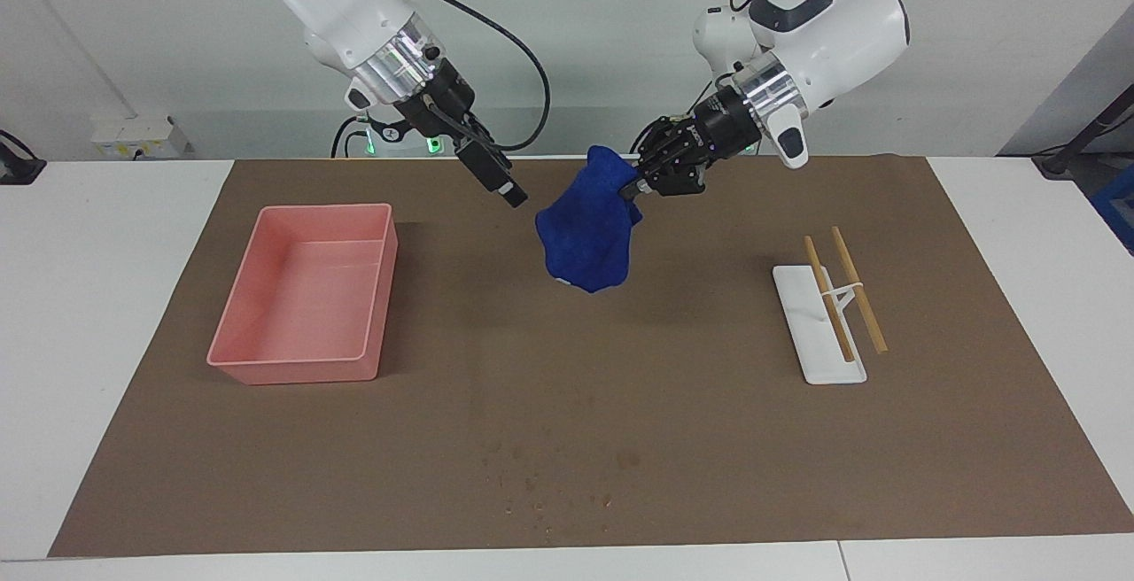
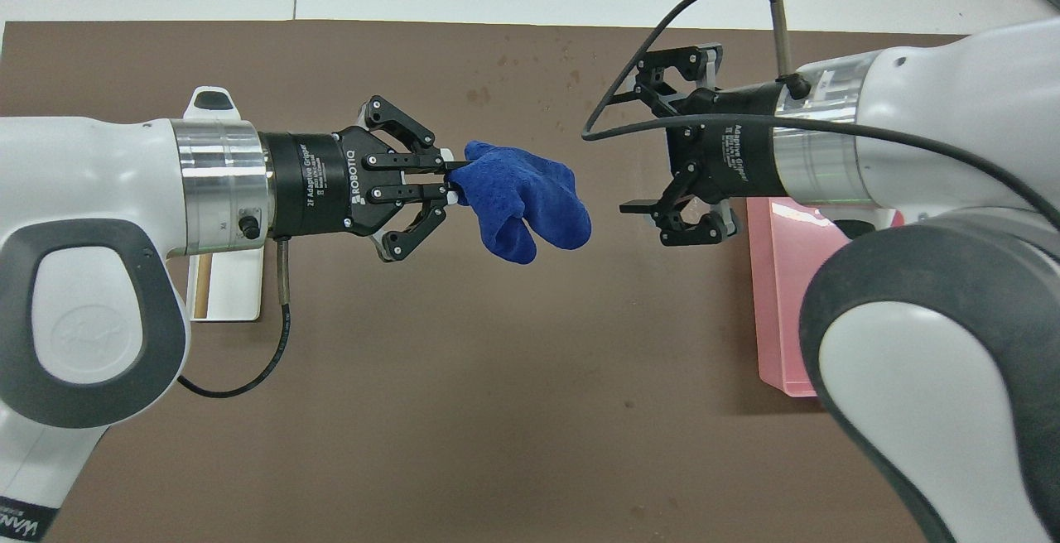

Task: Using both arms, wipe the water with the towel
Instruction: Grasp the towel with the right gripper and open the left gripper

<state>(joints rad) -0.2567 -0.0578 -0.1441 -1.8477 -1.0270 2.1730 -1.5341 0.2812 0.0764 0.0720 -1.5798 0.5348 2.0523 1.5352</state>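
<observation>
Mid-air handover of towel, set-up stage.

Left gripper (image 2: 451, 179) pinches one corner of the towel (image 1: 586, 227), which hangs free over the middle of the brown mat (image 1: 567, 439), a little toward the mat's edge away from the robots. Right gripper (image 2: 638, 137) faces it just beside the cloth, fingers spread wide, not yet touching. Water spots (image 1: 540, 475) lie near the mat's edge farthest from the robots, unwiped. Judged next: right closes on the free hanging edge as left opens and hands the cloth over.
</observation>
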